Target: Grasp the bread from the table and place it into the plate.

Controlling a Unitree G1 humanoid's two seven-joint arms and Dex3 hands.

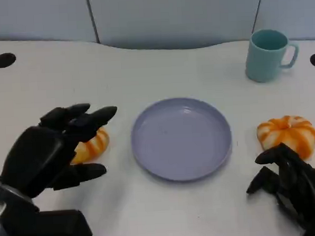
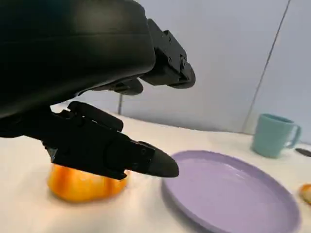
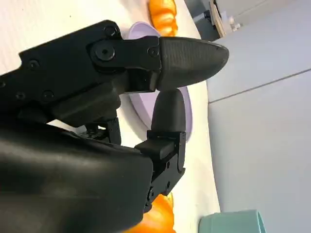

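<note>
One orange-and-white bread point(image 1: 93, 146) point(image 2: 82, 184) lies on the white table left of the lilac plate point(image 1: 182, 138) point(image 2: 233, 194). My left hand point(image 1: 53, 150) point(image 2: 97, 73) hovers over it with its fingers spread, the thumb low beside the bread; nothing is gripped. A second, rounder bread point(image 1: 286, 134) point(image 3: 158, 216) lies right of the plate. My right hand point(image 1: 293, 182) point(image 3: 97, 121) sits just in front of that bread, fingers loosely bent and apart, holding nothing. Nothing lies in the plate.
A teal mug point(image 1: 268, 54) point(image 2: 272, 135) stands at the back right, behind the second bread. Dark round holes point(image 1: 4, 60) mark the table at the far left and far right edges. A grey wall runs behind the table.
</note>
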